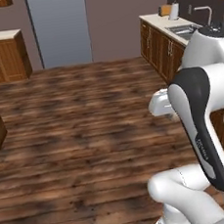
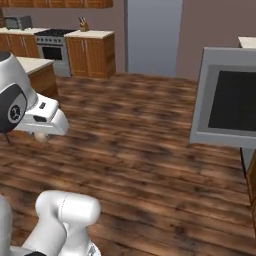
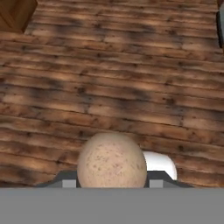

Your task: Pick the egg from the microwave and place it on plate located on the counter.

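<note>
Egg [image 3: 112,161] held between the gripper's [image 3: 112,183] two finger tips — speckled, tan-brown, upright in the hand view, with a small dark pad at each lower side pressed against it. Carried above the dark wooden plank floor [image 3: 109,78], not resting on anything. A sliver of tan also peeks out under the white hand in the right base view, at [image 2: 42,136], just below the wrist housing.

Open microwave door [image 2: 231,97] at the right edge of the right base view: grey frame, dark window, swung out toward the room and well apart from the hand. Microwave cavity itself not seen.

In the left base view, white arm [image 1: 199,123] with its dark joint cover in the foreground at right; behind it a beige counter [image 1: 160,22] over wooden cabinets, with a sink and faucet [image 1: 203,12] and a white roll-like item [image 1: 174,11] standing on it. Whether a plate sits there cannot be told.

Across the room in the right base view — a stove [image 2: 52,47] between wooden cabinets, a toaster oven [image 2: 19,22] on the counter to its left, a knife block [image 2: 82,24] to its right.
</note>
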Controlling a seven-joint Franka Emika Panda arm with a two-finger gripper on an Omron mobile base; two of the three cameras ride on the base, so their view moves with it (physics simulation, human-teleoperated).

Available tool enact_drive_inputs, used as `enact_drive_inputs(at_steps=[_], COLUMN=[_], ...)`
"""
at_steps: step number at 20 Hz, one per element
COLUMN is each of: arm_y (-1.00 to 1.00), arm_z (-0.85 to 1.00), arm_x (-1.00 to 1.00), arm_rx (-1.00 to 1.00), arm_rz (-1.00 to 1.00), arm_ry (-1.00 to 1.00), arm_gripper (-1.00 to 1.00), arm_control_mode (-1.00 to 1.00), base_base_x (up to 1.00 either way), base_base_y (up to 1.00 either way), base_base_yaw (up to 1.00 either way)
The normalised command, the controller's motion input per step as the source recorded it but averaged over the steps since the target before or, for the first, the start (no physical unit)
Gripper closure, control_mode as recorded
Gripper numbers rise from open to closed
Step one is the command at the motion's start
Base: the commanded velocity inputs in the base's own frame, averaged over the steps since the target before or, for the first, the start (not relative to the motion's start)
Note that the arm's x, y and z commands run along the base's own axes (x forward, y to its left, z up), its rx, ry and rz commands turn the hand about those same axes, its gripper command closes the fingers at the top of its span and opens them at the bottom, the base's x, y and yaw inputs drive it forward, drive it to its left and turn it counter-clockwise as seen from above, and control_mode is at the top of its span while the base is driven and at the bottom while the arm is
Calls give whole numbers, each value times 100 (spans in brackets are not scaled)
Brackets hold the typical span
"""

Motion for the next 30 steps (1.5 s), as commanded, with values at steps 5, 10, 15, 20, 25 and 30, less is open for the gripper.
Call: enact_drive_inputs(at_steps=[5, 10, 15, 20, 25, 30], arm_y=[0, 0, 0, 0, 0, 0], arm_z=[0, 0, 0, 0, 0, 0], arm_x=[0, 0, 0, 0, 0, 0], arm_rx=[0, 0, 0, 0, 0, 0], arm_rz=[0, 0, 0, 0, 0, 0], arm_ry=[0, 0, 0, 0, 0, 0], arm_gripper=[100, 100, 100, 100, 100, 100], arm_control_mode=[100, 100, 100, 100, 100, 100], base_base_x=[100, 100, 100, 100, 92, 72], base_base_y=[0, 2, 1, 0, 6, 14], base_base_yaw=[3, 0, 0, -1, -49, -68])
